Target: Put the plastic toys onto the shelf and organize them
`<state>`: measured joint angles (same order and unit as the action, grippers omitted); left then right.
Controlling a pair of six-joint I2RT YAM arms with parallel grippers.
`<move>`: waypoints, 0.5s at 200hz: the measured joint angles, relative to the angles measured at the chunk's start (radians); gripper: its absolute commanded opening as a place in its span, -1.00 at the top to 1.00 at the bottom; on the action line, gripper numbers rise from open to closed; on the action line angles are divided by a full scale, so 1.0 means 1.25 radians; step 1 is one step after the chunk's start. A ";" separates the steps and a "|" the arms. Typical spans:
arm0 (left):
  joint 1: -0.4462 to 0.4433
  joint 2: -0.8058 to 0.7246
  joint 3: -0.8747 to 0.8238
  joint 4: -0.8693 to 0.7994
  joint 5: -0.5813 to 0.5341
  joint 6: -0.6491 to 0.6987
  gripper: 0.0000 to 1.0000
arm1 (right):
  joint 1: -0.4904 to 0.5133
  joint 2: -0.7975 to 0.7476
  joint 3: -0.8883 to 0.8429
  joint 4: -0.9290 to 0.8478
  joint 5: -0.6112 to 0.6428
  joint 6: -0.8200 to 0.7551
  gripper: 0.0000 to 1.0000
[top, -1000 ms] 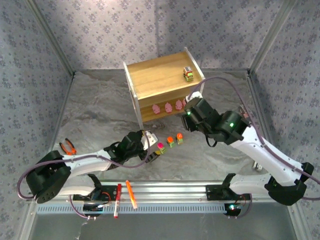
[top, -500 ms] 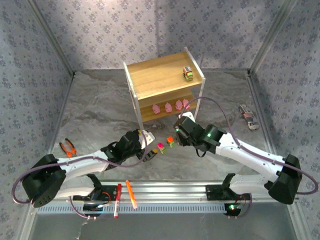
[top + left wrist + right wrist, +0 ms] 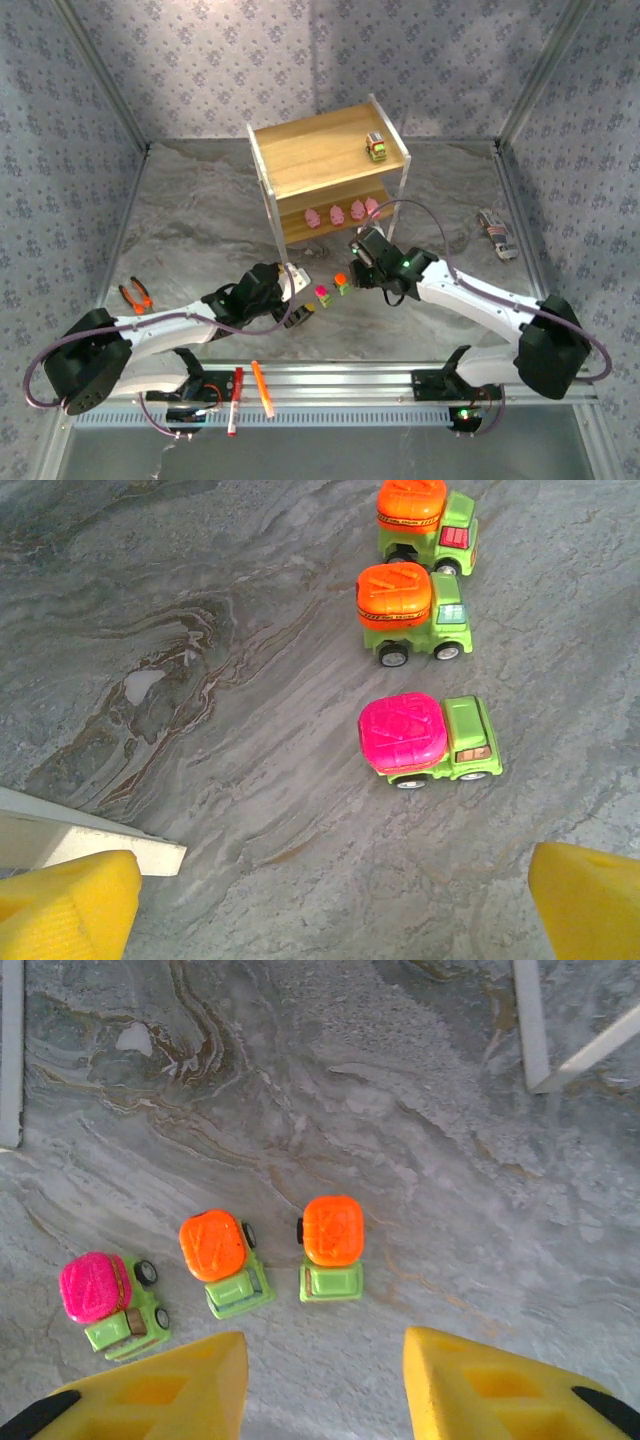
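Lower the right gripper, yellow fingers partly parted and empty, straight over the small green plastic truck with the orange-red top mid-way across the marbled grey table, before the two-tier wooden shelf, centring before pinching, clear of the neighbouring orange-topped green truck.

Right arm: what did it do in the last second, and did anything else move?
The right gripper moved down toward the table, almost straight. It now hovers open over the three trucks on the table, gripping none. The left gripper drew back slightly and is open too. The trucks, the four pink figures on the lower board and the truck on top stayed put.
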<state>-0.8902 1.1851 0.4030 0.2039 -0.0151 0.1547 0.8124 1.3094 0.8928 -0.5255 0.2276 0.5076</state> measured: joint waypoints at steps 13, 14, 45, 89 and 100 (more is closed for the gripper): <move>0.000 0.001 0.000 0.000 0.000 0.002 -0.99 | -0.003 0.025 0.000 0.019 -0.013 -0.002 0.11; 0.000 0.001 0.000 0.000 0.000 0.002 -0.99 | -0.003 0.027 0.000 0.020 -0.013 -0.002 0.11; 0.000 0.002 0.000 0.000 0.000 0.002 -0.99 | -0.014 0.070 0.000 0.051 -0.038 -0.008 0.15; 0.000 0.012 0.000 0.000 0.000 0.002 -0.99 | -0.047 0.092 -0.006 0.089 -0.062 -0.015 0.18; 0.000 0.016 0.000 -0.001 0.000 0.002 -0.99 | -0.052 0.099 -0.011 0.096 -0.069 -0.015 0.18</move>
<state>-0.8898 1.2053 0.4030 0.2031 -0.0151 0.1566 0.7475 1.4338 0.8791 -0.4053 0.1413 0.4892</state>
